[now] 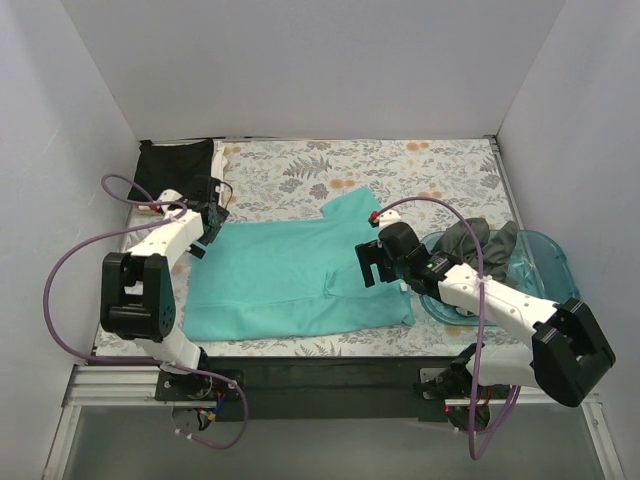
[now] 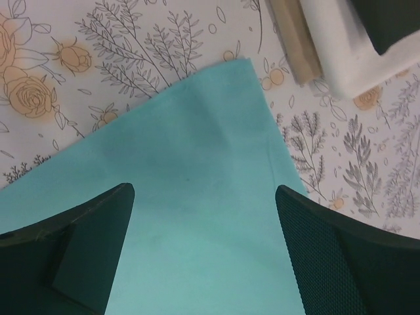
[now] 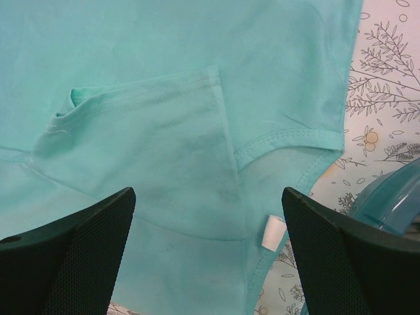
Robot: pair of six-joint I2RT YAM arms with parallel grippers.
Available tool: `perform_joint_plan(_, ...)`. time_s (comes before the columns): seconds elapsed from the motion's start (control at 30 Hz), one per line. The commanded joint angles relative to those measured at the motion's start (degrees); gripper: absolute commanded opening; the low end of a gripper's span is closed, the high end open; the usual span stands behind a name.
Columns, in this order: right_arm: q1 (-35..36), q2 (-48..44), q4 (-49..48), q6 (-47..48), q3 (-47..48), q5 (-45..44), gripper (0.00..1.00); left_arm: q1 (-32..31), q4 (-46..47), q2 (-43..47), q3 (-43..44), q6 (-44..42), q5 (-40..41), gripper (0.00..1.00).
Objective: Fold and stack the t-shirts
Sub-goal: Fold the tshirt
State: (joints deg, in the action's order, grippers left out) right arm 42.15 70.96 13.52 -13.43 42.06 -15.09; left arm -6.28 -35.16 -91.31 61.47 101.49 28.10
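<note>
Fingers first: your right gripper has its jaws spread wide with nothing between them, poised over the teal t-shirt. Under it a sleeve is folded back onto the body of that shirt, and the little white neck label shows by the collar at the shirt's right edge.

Over to your left gripper: also released, jaws apart and empty, hanging above the teal shirt's far-left corner, which lies flat on the floral tablecloth.

From the top camera, the teal shirt is spread across the middle of the table. One sleeve sticks out at its far side. Your left gripper is at its left edge and your right gripper at its right edge.

Right of the teal shirt sits the blue tray, with the dark grey t-shirt crumpled inside.

Beyond the teal shirt's far-left corner, apart from it, lies the black t-shirt, a strip of white cloth showing along its right edge.
</note>
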Motion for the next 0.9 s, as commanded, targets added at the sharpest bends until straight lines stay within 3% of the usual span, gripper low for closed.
perform_joint_plan(0.0, -0.8, -0.3, -0.4, 0.8, -0.8, 1.6, 0.98, 2.8, 0.9, -2.7, 3.3, -1.1, 2.7, 0.87)
perform_joint_plan(0.4, -2.6, 0.7, -0.6, 1.1, -1.0, 2.4, 0.98, 4.4, 5.4, -12.8, 11.8, -7.2, 1.6, 0.74)
perform_joint_plan(0.63, -3.2, 1.2, -0.6, 1.2, -1.1, 2.8, 0.98, 4.4, 11.5, -13.2, 9.0, -12.6, -3.4, 0.68)
perform_joint_plan(0.87, -3.9, 1.4, -0.9, 1.3, -1.3, 3.7, 0.98, 4.4, 14.4, -13.5, 5.2, -12.5, -3.5, 0.65)
